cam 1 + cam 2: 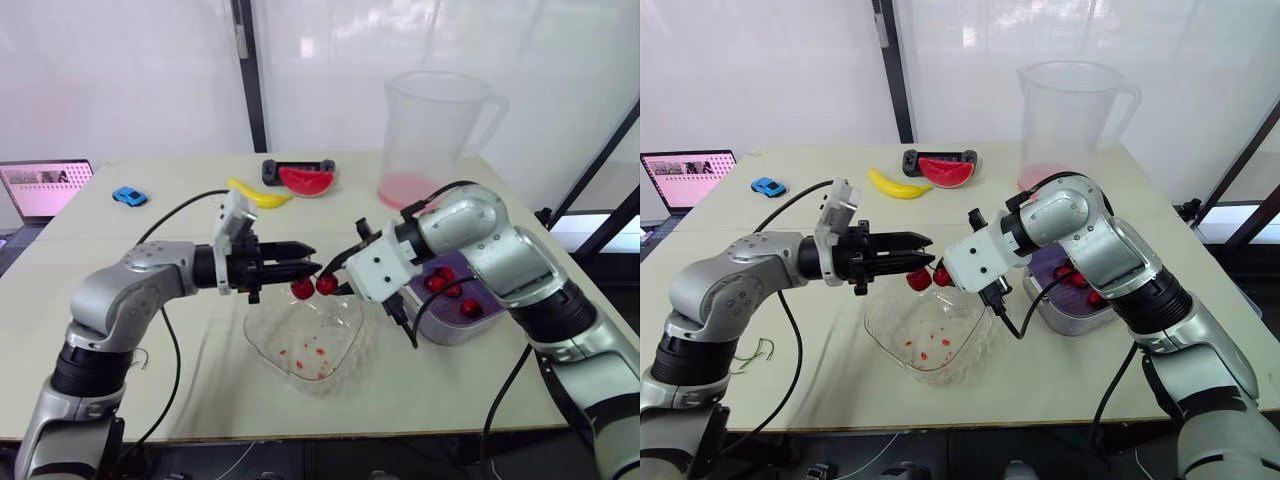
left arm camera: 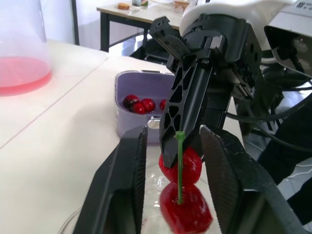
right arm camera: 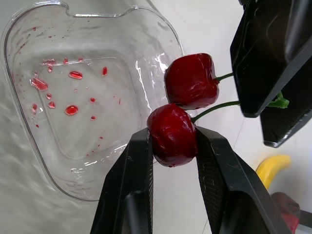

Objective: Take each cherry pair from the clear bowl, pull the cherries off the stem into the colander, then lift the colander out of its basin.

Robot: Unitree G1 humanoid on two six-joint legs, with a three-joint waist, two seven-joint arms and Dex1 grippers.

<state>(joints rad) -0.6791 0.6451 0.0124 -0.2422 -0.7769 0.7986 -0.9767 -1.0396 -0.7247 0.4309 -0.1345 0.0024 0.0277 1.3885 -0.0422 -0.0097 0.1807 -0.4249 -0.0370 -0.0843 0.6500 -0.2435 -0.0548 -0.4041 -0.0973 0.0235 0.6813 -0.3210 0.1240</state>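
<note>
— Where is the cherry pair (image 1: 314, 287) sitting at this moment?

— It is hanging in the air just above the clear bowl (image 1: 262, 338), between the two arms, which are reaching in from either side.

— Who is holding it?

— The right jaws are pinching one cherry of the pair between them. The second cherry is pressing against the first and hanging free of those jaws. The green stem (image 2: 179, 156) is pointing toward the left jaws.

— Are the left jaws gripping that stem?

— In the left wrist view they are standing spread. The stem tip and both cherries are sitting in the gap and seem to be touching neither side.

— How is the bowl looking?

— It is resting on the tabletop (image 1: 420, 392) under the cherries, with red juice spots (image 3: 70, 109) dotting its floor.

— And the colander?

— The lavender basin (image 1: 450, 332) is sitting just beside the bowl on the robot's right, partly behind the right arm. Loose cherries (image 2: 139, 104) are lying inside it. I am not managing to tell the colander apart from the basin.

— What is lying farther back?

— A clear pitcher (image 1: 435, 130) is holding pink liquid. A banana (image 1: 258, 196) and a watermelon slice (image 1: 306, 181) are lying near each other, with a black controller (image 1: 272, 168) just behind the slice. A blue toy car (image 1: 128, 196) and a laptop (image 1: 45, 187) are sitting toward the robot's left.
</note>
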